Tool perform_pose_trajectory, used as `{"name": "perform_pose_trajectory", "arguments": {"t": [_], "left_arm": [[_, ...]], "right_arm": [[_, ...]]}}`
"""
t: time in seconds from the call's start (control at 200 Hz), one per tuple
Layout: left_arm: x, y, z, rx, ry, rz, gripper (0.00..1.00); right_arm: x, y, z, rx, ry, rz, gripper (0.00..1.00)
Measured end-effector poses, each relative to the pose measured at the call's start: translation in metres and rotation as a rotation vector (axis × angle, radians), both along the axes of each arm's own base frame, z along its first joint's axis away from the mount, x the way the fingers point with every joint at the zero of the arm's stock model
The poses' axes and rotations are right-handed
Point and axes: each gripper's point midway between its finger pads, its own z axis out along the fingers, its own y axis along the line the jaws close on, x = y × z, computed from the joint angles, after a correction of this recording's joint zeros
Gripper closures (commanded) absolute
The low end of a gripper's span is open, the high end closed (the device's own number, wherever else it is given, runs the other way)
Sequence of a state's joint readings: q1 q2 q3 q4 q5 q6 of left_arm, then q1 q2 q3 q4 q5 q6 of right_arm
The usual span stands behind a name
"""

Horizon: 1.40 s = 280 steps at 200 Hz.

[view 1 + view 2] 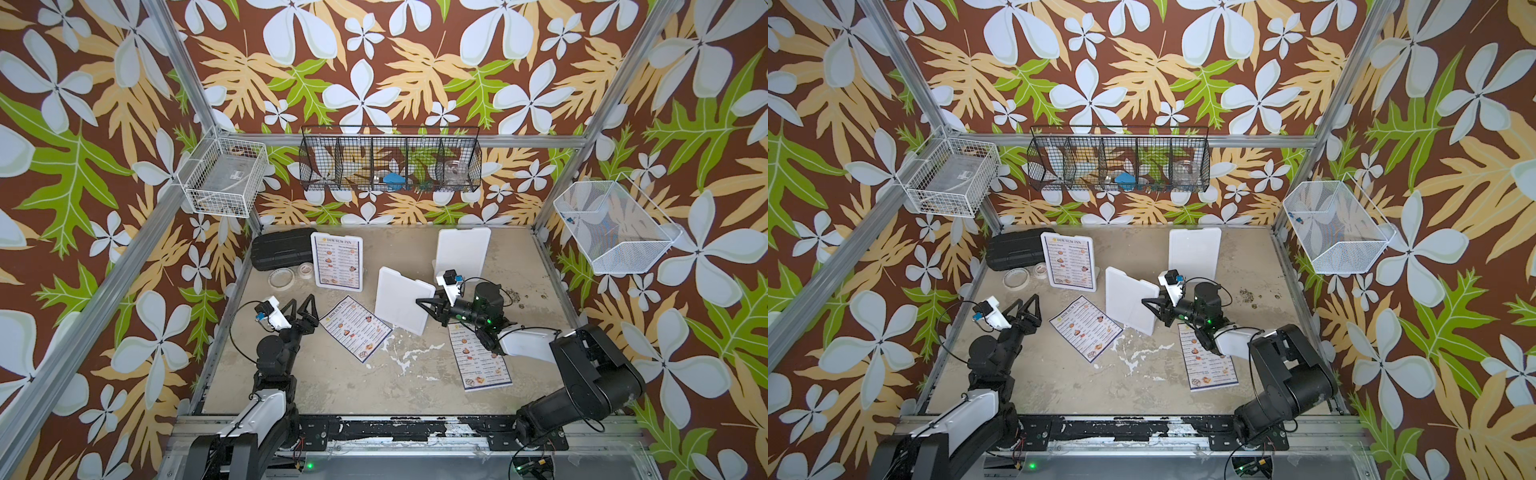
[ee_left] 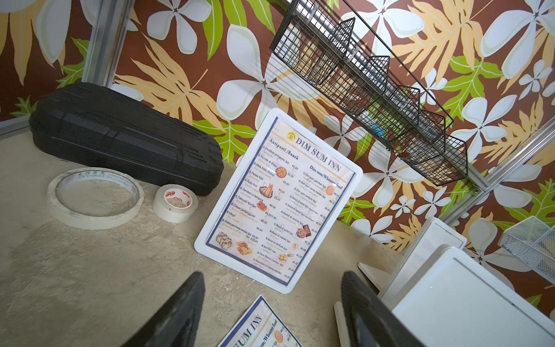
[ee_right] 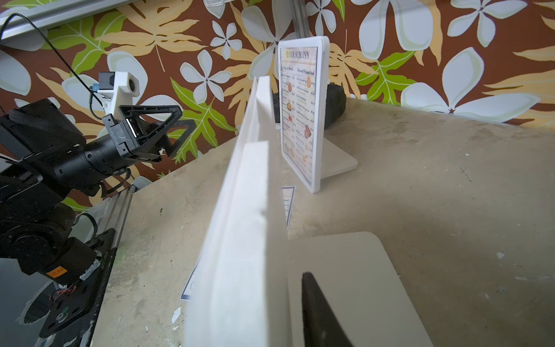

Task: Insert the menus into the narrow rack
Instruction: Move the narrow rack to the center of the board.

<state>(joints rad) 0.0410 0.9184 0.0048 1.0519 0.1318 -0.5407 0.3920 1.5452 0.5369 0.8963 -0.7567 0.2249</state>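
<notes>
Right wrist view: white panel (image 3: 240,210) edge-on; top views: broad face.

I'm driving a rig in a lab test cell: an aluminium frame (image 1: 523,141) boxes in a stained counter (image 1: 332,386), printed floral panels (image 1: 395,62) serve as walls, wire baskets (image 1: 390,164) hang off the frame, and both robot arms (image 1: 274,357) are bolted to a rail (image 1: 374,432) at the counter's front.
</notes>
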Motion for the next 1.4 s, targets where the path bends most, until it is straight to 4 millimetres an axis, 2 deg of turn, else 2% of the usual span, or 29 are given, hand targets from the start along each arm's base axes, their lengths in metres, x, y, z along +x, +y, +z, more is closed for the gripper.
{"name": "perform_pose_trajectory", "arguments": {"t": [0.265,0.53,0.681,0.886,1.006,1.106,1.166,1.291,1.401], "left_arm": [[0.000,0.000,0.001,0.000,-0.002,0.000,0.26],[0.000,0.000,0.001,0.000,-0.002,0.000,0.26],[0.000,0.000,0.001,0.000,-0.002,0.000,0.26],[0.001,0.003,0.000,-0.003,0.001,0.018,0.25],[0.012,0.009,0.010,-0.054,0.039,0.050,0.01],[0.023,0.019,0.028,-0.142,0.083,0.103,0.00],[0.023,0.022,0.031,-0.187,0.116,0.121,0.00],[0.012,0.023,0.005,-0.297,0.221,0.146,0.00],[0.003,0.021,-0.021,-0.351,0.319,0.158,0.00]], "right_arm": [[0.012,-0.008,-0.002,-0.018,-0.002,-0.086,0.61],[0.044,-0.031,-0.012,-0.045,0.040,-0.246,0.61],[0.053,-0.042,-0.021,-0.049,0.086,-0.297,0.60],[0.050,-0.044,-0.012,-0.040,0.081,-0.309,0.55],[0.051,-0.050,-0.001,-0.035,0.064,-0.350,0.52],[0.049,-0.055,0.007,-0.033,0.063,-0.409,0.51],[0.045,-0.054,0.013,-0.041,0.055,-0.433,0.50],[0.027,-0.042,0.030,-0.053,0.017,-0.466,0.46],[0.004,-0.021,0.046,-0.062,-0.030,-0.438,0.43]]}}
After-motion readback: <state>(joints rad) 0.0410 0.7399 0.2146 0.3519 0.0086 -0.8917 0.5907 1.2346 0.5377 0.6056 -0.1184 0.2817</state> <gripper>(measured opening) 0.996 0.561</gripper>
